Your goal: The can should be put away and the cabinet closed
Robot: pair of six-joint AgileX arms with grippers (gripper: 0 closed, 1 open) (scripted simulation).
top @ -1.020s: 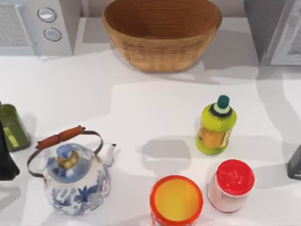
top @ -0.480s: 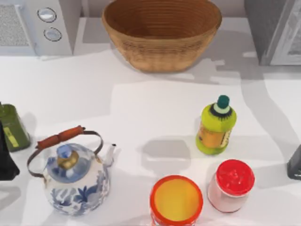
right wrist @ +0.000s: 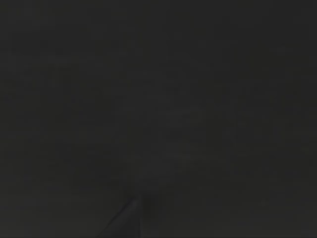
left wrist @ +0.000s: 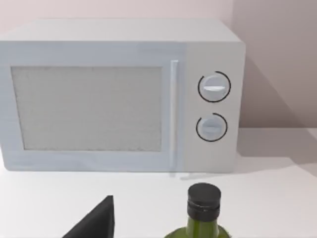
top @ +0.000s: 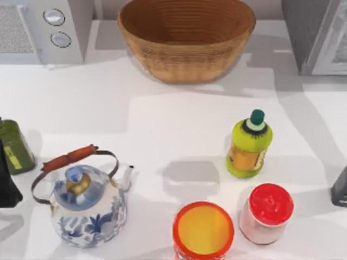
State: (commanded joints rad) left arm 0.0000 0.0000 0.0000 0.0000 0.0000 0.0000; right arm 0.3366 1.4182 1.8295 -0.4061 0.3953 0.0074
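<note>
The can (top: 203, 230), orange-rimmed with a yellow top, stands upright on the desk (top: 162, 124) at 6 o'clock, well apart from the cabinet (top: 317, 35) at 1 o'clock. To lift it I'd close squarely on its sides, clear of the red-lidded jar (top: 267, 212) just beside it. My left fingers (top: 6, 187) sit at 9 o'clock and my right fingers (top: 340, 187) at 3 o'clock; whether they are spread I cannot tell.

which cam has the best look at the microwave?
Left wrist view: the microwave shows front-on, with door, handle and both dials. The top view catches just its corner at the table's far left. The right wrist view is dark.
</note>
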